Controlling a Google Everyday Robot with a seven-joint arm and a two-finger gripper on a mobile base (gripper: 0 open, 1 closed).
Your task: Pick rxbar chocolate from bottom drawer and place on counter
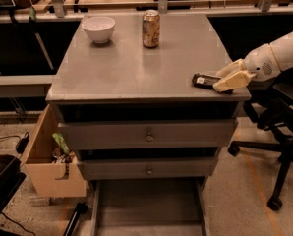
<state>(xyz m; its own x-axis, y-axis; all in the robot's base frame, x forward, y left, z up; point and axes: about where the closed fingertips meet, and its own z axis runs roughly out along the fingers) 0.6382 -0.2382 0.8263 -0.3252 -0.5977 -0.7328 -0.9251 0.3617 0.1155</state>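
Observation:
The rxbar chocolate [206, 80] is a small black bar held level at the counter's [136, 63] front right corner. My gripper [224, 78] reaches in from the right, its cream fingers [232, 81] shut on the bar's right end. The arm's white wrist [279, 55] sits beyond the counter's right edge. I cannot tell whether the bar touches the counter top. The bottom drawer [146, 208] is pulled open below, with a bare grey floor.
A white bowl [98, 29] and a gold drink can [150, 28] stand at the counter's back. Two knobbed drawers [147, 134] are closed. A tan wooden box [50, 159] hangs at the cabinet's left. A black office chair [279, 132] stands at the right.

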